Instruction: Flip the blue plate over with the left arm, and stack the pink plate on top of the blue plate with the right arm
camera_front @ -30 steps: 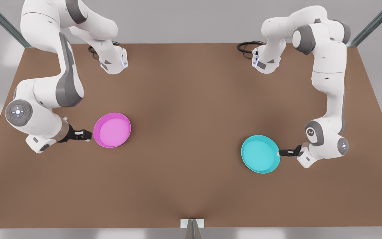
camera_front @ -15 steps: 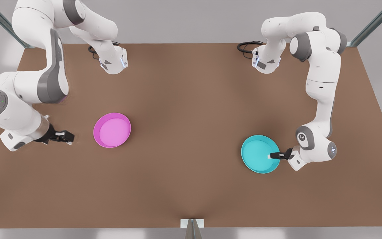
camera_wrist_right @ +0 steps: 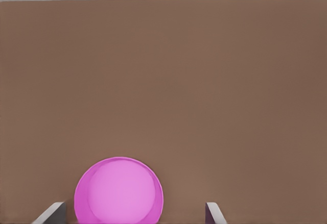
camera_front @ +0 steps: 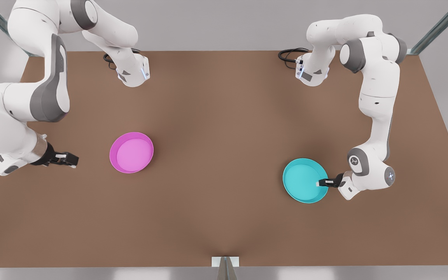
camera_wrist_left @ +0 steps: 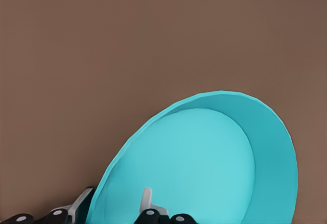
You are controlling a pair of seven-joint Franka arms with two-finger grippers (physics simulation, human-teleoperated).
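Your right end effector [camera_front: 72,159] has backed away from the pink plate [camera_front: 131,152], fingers spread; your left end effector [camera_front: 319,182] straddles the blue plate's [camera_front: 303,180] rim on the tabletop [camera_front: 224,155].

A brown worktop [camera_front: 224,128] carries the pink plate [camera_front: 131,152] and the blue plate [camera_front: 304,180], well apart.

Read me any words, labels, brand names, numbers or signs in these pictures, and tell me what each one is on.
No readable text anywhere.
The blue plate and the pink plate are plain.
The table is bare of print.
A small round mark on one arm's joint near the blue plate is too small to read.
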